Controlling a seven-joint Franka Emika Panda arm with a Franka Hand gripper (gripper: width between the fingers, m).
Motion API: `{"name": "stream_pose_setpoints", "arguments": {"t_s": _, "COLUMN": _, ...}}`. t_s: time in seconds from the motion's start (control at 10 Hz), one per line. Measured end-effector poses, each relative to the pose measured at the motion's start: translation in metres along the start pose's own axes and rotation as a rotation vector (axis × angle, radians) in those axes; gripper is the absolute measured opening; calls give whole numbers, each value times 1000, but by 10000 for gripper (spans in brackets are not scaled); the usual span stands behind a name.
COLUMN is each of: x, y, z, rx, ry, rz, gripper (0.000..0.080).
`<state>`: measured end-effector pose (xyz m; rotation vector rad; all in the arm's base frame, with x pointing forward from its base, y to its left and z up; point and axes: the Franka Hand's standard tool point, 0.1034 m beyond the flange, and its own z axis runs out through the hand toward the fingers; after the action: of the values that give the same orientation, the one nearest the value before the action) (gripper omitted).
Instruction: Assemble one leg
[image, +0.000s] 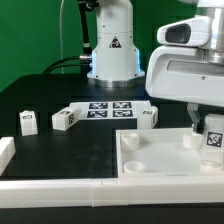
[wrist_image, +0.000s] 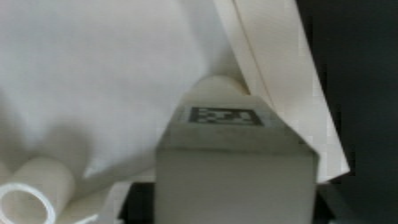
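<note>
Leg: a small white block (image: 213, 137) with a black-and-white square tag. It is at the exterior view's far right, under the robot's hand and over the right end of the tabletop piece.
Wrist view of the leg: the tagged block fills the lower centre, very close to the camera.
Gripper: the gripper (image: 206, 127) appears clamped on the leg, its fingers drawn in to the block's width. The pads are mostly hidden, so this is judged from how the block hangs beneath the hand.
Tabletop piece: a large flat white tray-like square (image: 160, 168) with a raised rim, lying beneath the leg.
Corner hole: a round socket (wrist_image: 27, 200) shows in the wrist view, off to one side of the leg and not under it.
Spare legs: three similar blocks (image: 27, 122) sit on the black table, well apart from the hand.
Marker board: a flat white board (image: 108, 108) with four tags lies between two of the spares.
Risk, alignment: the leg may come down beside the socket and catch on the rim, because the leg's own hole is hidden under it.
Risk, grip: the block could twist or slip if it is pressed down off-centre.
</note>
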<state>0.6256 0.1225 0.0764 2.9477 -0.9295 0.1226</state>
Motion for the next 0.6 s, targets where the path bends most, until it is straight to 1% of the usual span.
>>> {"name": "stream_pose_setpoints", "arguments": {"t_s": 0.2, "x": 0, "y": 0, "z": 0, "rx": -9, "ry": 13, "rz": 141, "gripper": 295}}
{"name": "stream_pose_setpoints", "arguments": {"t_s": 0.3, "x": 0, "y": 0, "z": 0, "rx": -10, "ry": 15, "rz": 224, "gripper": 295}}
{"name": "stream_pose_setpoints", "arguments": {"t_s": 0.4, "x": 0, "y": 1, "z": 0, "rx": -6, "ry": 9, "rz": 328, "gripper": 295}}
{"name": "stream_pose_setpoints", "arguments": {"t_s": 0.5, "x": 1, "y": 1, "z": 0, "rx": -5, "ry": 9, "rz": 353, "gripper": 294}}
{"name": "stream_pose_setpoints", "arguments": {"t_s": 0.6, "x": 0, "y": 0, "z": 0, "rx": -5, "ry": 8, "rz": 339, "gripper": 421}}
